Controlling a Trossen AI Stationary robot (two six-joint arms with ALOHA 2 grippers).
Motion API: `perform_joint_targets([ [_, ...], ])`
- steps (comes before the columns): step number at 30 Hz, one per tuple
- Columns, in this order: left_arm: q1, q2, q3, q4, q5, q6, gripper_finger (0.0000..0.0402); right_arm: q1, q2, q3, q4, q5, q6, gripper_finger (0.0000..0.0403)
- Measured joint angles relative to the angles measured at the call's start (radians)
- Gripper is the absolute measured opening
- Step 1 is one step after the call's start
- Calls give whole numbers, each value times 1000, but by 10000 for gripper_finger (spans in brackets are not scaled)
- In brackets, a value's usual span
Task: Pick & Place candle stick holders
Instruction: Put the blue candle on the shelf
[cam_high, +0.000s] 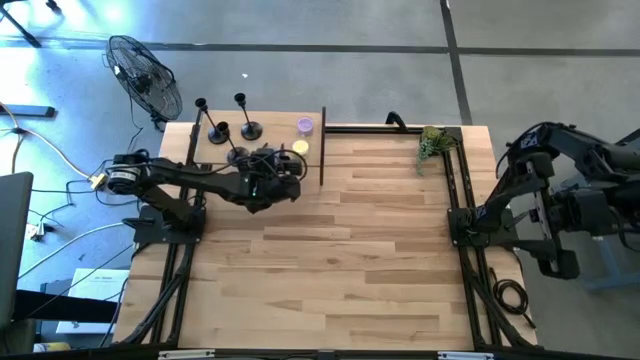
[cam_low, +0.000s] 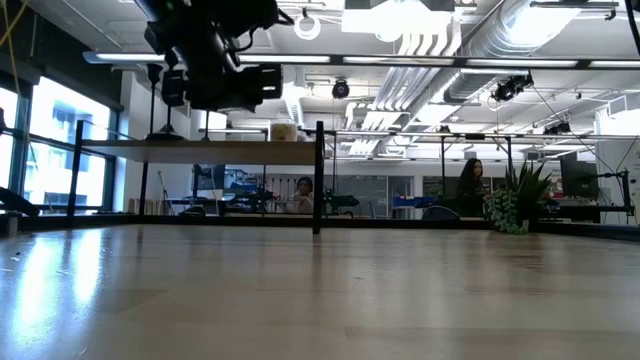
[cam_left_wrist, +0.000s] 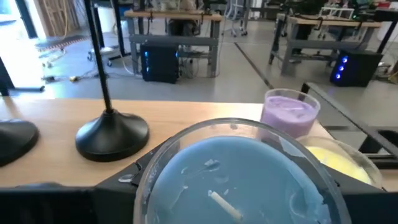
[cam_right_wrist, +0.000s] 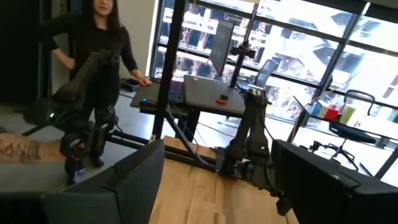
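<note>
Blue candle gripped by left gripper; purple candle, holder beside; right gripper released.

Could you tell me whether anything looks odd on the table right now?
Yes: the left gripper holds a blue candle jar, not one of the candle stick holders, which stand beside it.

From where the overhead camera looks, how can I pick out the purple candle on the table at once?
Start at the far edge of the wooden table, left of the black upright bar. There, right of the three black candle stick holders, stand small candles in glass cups. The purple candle is the farthest back, just behind the yellow candle; only it is lilac.
</note>
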Motion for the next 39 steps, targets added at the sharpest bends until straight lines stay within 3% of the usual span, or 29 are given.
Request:
perform_joint_targets([
  [13, 51, 86, -12, 223, 20, 260, 208, -57, -16, 0, 32, -25, -23, 291],
  [21, 103, 87, -12, 239, 74, 276, 208, -88, -14, 0, 46, -84, -26, 291],
  [28, 139, 87, -12, 238, 199, 277, 208, -92, -14, 0, 46, -97, -32, 291],
  [32, 137, 87, -12, 238, 170, 276, 208, -92, -14, 0, 46, -97, -51, 291],
  [34, 136, 87, -12, 243, 158, 276, 225, -92, -14, 0, 46, -97, -53, 291],
  [39, 137, 87, -12, 261, 153, 276, 324, -92, -14, 0, 46, -97, -53, 291],
])
